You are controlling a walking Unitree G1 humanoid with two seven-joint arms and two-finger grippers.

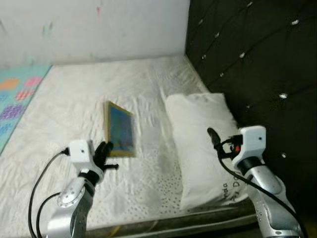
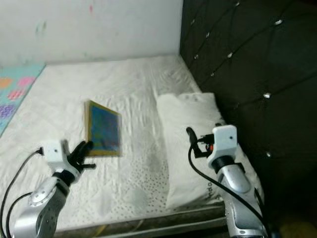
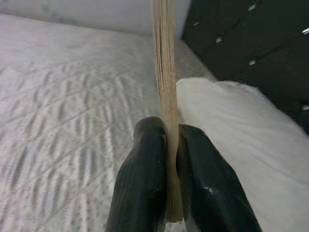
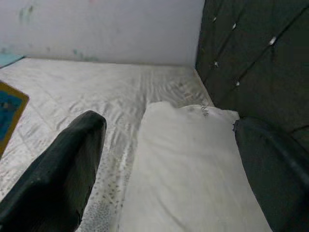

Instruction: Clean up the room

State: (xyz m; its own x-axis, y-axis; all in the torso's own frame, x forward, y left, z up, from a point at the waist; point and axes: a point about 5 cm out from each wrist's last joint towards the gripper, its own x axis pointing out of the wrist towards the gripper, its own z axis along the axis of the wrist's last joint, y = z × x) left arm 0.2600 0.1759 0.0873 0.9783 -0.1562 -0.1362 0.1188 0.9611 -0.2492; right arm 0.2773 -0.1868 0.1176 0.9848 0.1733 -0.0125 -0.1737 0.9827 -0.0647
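A thin book with a blue cover and yellow edge is held above the white mattress. My left gripper is shut on its near edge; in the left wrist view the two black fingers pinch the book's tan page edge. My right gripper stands open over the white pillow, nothing between its fingers. The pillow lies along the dark tufted headboard.
A white wall runs behind the mattress. A colourful play mat lies at the far left. The mattress's front edge is just before me. Bare mattress stretches between book and wall.
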